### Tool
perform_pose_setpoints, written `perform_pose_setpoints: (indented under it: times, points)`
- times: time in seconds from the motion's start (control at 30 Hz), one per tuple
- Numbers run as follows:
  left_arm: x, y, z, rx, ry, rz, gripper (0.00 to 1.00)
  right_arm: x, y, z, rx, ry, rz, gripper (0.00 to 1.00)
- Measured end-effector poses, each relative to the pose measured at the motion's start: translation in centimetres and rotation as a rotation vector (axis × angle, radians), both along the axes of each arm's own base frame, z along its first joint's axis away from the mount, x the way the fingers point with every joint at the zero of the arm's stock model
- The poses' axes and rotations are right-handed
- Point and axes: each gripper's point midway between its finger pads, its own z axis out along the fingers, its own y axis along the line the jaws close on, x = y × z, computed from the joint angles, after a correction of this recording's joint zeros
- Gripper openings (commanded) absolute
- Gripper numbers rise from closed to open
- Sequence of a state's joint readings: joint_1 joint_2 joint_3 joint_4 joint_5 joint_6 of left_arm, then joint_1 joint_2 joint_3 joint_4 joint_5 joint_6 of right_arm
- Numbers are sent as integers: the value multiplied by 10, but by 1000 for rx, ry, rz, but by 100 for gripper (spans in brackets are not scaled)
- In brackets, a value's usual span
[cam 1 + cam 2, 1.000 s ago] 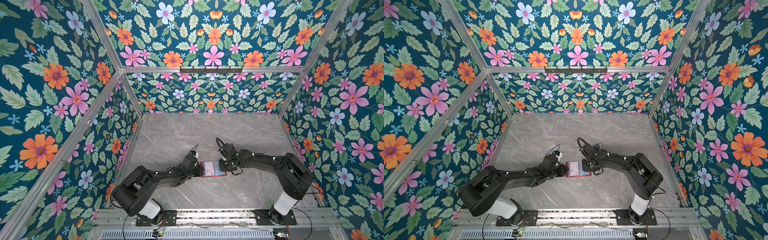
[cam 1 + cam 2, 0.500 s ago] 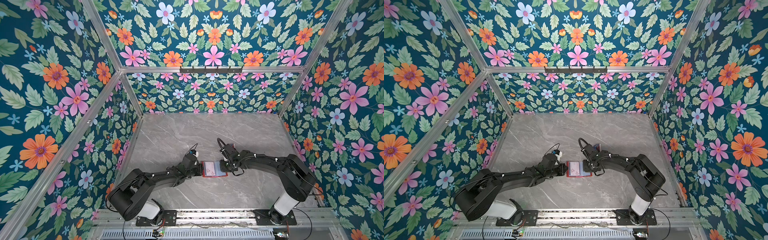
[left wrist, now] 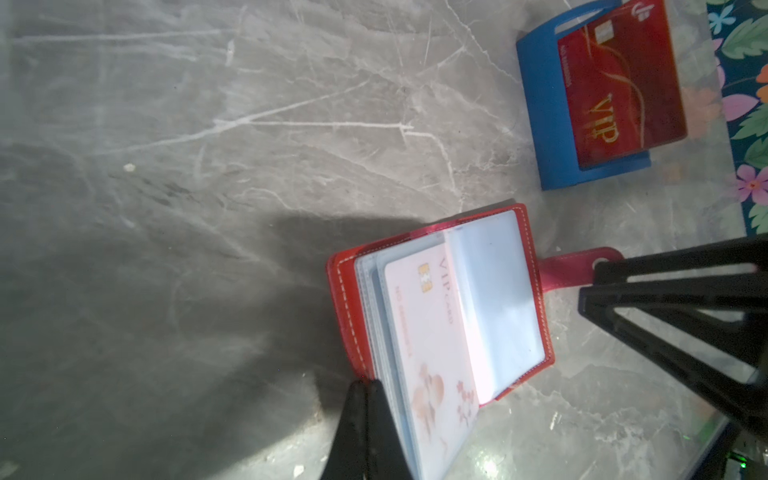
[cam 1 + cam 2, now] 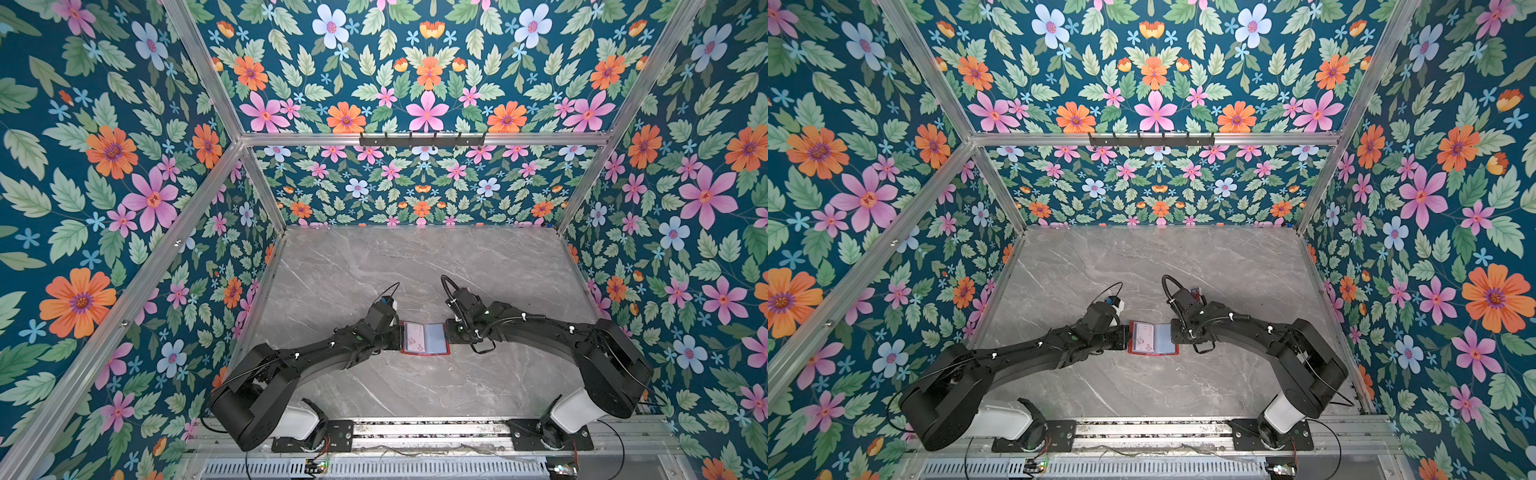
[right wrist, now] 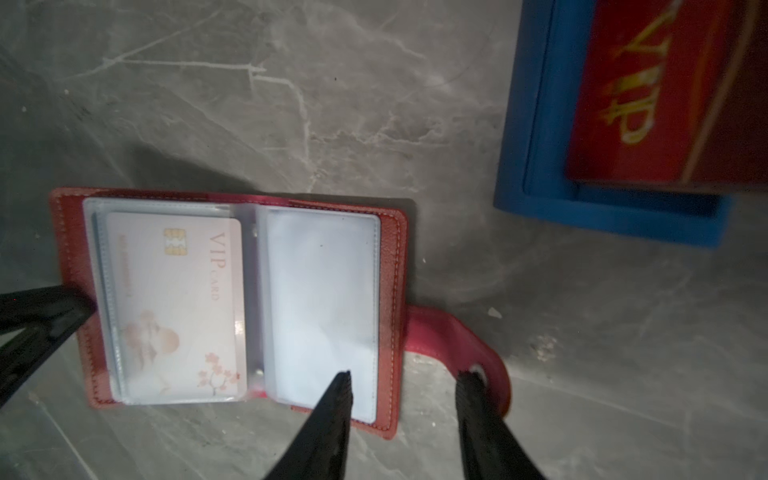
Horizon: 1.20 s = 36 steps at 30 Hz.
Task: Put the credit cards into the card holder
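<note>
Card holder point(image 5: 392, 270) lies open on the marble table point(image 4: 415, 270), and the clenched left gripper point(image 3: 365, 386) pinches the edge of its left cover. Right gripper point(image 5: 405, 376) is released and empty, with fingertips over the holder's empty sleeve and its snap tab point(image 5: 440, 336). Only the wrist views show clearly the pink VIP card point(image 5: 178, 303) in its left sleeve. Beyond the holder they show a red VIP card point(image 3: 619, 83) in a blue stand point(image 3: 540, 124), which the right arm mostly hides in both top views.

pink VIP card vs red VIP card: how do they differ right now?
Colour: the pink card is pale with blossom art; the red card is deep red with gold lettering.
Place: the pink card sits sleeved in the open card holder; the red card is propped in the blue stand, not yet filed.
Shared: both read VIP and carry a chip.
</note>
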<state>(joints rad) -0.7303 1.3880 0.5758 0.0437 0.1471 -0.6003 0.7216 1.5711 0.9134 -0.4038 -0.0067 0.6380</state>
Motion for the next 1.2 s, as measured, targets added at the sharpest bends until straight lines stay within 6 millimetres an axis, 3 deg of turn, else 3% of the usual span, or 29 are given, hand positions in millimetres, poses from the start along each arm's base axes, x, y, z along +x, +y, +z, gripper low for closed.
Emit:
perform_pose_setpoints:
  times: [0.27,1.2]
  points:
    - [-1,4,1,26,1,1,0,-1,-5,3,-11,-7,-12,48]
    - [-4,10,4,44,-8,0,0,-1,-17,-22,-115,52,-65,48]
